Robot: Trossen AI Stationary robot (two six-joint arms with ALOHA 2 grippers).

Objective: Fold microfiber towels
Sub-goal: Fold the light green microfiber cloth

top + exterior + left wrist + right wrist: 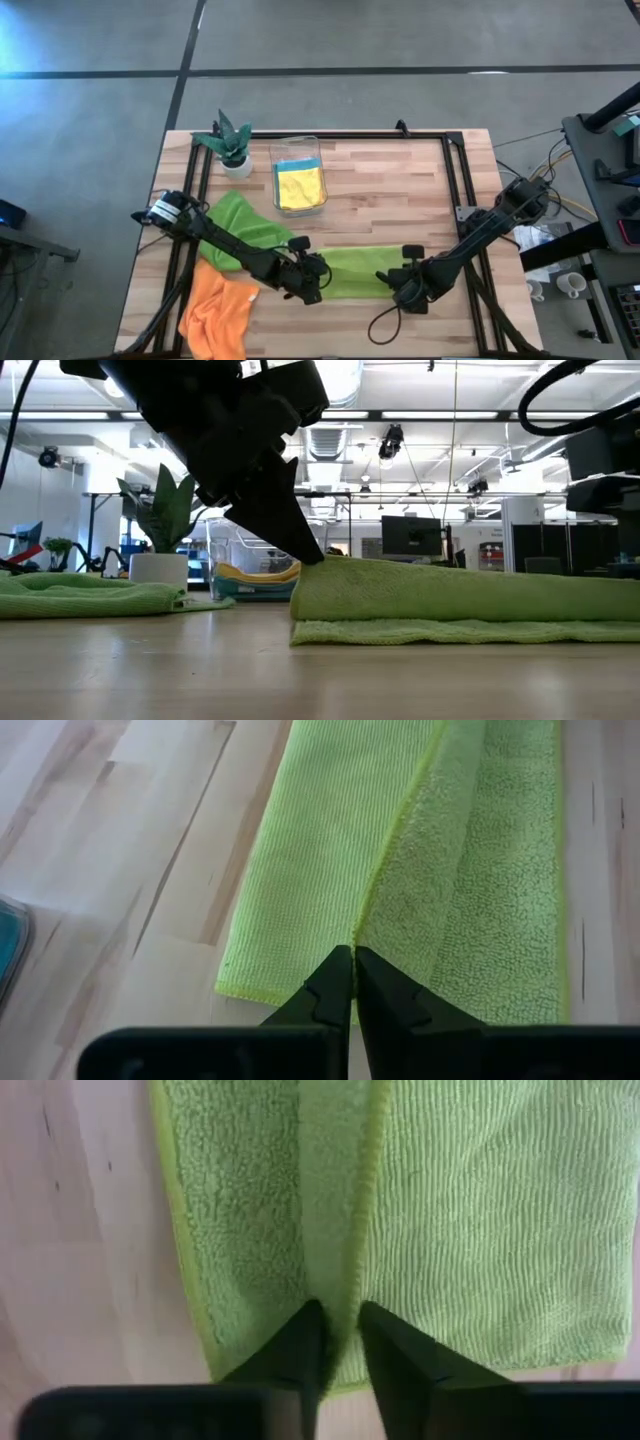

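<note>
two grippers meet at the lime green towel (355, 272), which lies folded into a long strip near the table's (400, 200) front edge. the left gripper (353, 963) is clenched on the folded edge at one end of the strip; the right gripper (335, 1320) pinches a ridge of cloth at the other end. a darker green towel (240, 225) lies toward the left edge, an orange towel (215, 305) at the front left corner. yellow and blue towels sit in the clear bin (298, 150) beside the potted plant (230, 140) near the back edge.
</note>
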